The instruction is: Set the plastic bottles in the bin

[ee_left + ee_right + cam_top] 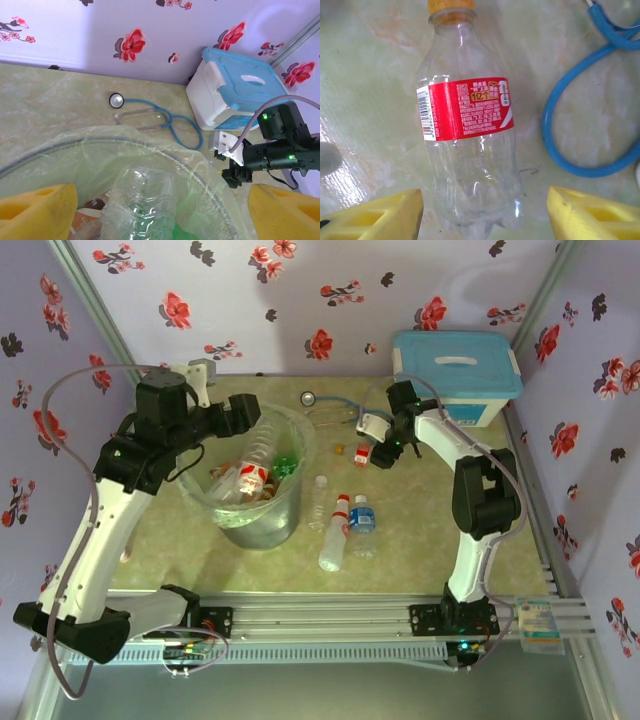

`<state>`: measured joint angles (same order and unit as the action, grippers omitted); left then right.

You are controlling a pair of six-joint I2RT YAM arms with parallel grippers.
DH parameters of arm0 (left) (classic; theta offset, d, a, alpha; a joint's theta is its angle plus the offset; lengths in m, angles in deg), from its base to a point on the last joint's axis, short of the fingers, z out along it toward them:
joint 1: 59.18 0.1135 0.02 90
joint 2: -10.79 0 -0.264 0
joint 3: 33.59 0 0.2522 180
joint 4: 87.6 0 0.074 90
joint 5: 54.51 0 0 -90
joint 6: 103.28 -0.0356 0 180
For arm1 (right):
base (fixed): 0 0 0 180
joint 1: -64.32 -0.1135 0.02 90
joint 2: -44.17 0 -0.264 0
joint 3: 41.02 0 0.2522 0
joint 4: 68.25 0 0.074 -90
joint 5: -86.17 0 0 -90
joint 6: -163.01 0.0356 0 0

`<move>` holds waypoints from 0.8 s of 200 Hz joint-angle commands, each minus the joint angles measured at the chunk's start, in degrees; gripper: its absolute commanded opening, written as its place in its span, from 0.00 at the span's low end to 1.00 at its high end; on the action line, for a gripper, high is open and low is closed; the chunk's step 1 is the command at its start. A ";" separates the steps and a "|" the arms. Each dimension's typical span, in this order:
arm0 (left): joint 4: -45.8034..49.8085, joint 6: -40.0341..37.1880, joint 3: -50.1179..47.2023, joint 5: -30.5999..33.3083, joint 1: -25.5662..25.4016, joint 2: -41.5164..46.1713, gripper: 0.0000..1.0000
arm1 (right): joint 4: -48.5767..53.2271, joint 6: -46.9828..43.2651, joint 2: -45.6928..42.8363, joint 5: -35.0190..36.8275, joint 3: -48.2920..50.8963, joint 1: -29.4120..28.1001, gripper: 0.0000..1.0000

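Top external view puts the job past its midpoint, by my reckoning: the bin (262, 525) holds a heap of plastic bottles, among them a red-and-white labelled bottle (245, 480) and a green bottle (286, 465). Four are left on the table (420, 530). The left gripper (162, 192) hangs over the bin's bagged rim, jaws spread wide, with a crumpled clear bottle (142, 200) below and between them; whether it is free of the fingers I cannot tell. The right gripper (484, 200) hovers low over a red-labelled bottle (465, 130) lying beside the blue stethoscope (570, 125), jaws open to either side of its base and not touching it. Nearer the arms lie a plain clear bottle (320, 502), a red-capped bottle (335, 535) and a blue-labelled bottle (362, 518), their labels too small to read. On the red label I make out a barcode, white Chinese small print and a yellow badge starting with "1"; no brand name is readable.
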<state>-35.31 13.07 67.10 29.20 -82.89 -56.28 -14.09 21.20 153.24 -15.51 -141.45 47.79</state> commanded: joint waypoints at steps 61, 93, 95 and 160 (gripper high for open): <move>-3.00 1.31 -0.95 -1.91 0.48 0.98 0.89 | 1.99 -1.57 3.61 -0.59 -0.98 -0.18 0.93; -2.94 1.49 -1.33 -1.90 0.49 1.22 0.89 | 1.61 -1.37 7.18 -0.53 -2.08 -0.69 0.91; -2.93 1.46 -1.37 -1.92 0.50 1.28 0.89 | 1.54 -1.36 7.35 -0.42 -2.11 -0.74 0.90; -3.26 1.90 -1.59 -1.91 0.67 1.15 0.88 | -1.82 0.05 7.56 0.10 -0.95 -0.70 0.60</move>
<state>-36.78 13.86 66.14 27.89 -82.84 -56.10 -14.83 20.96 161.35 -15.42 -141.87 47.40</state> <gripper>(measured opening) 0.885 0.632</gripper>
